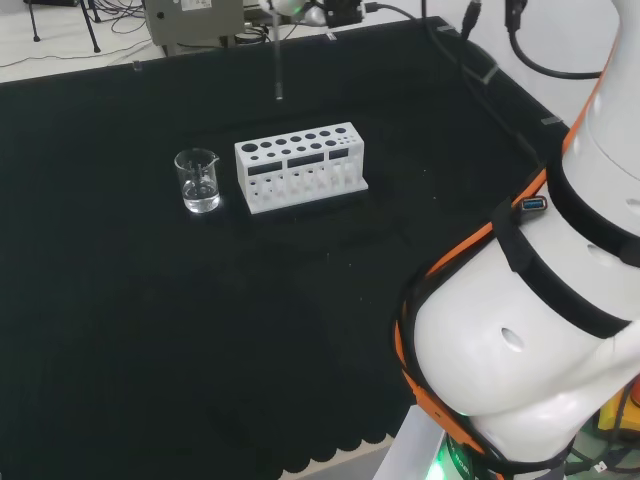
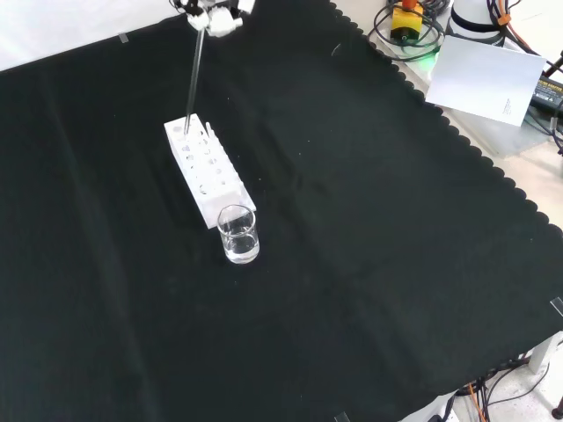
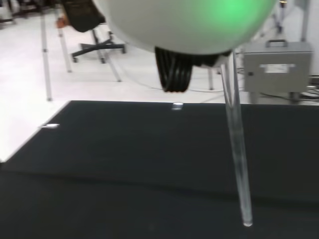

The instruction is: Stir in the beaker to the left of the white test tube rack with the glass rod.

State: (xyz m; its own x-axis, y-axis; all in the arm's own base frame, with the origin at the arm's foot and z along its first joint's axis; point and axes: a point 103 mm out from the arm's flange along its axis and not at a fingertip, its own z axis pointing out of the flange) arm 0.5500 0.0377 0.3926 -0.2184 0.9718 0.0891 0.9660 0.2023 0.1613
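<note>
At the front view's top edge, the hand (image 2: 214, 16) pinches the glass rod (image 2: 193, 79) upright so its tip hangs clear above the white test tube rack (image 2: 208, 171), short of the beaker (image 2: 238, 234) on the table (image 2: 378, 229).

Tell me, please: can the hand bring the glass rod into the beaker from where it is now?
Probably yes. The hand holds the glass rod above the cloth, clear of the white rack. The beaker stands open-topped beside the rack, with nothing over its mouth.
</note>
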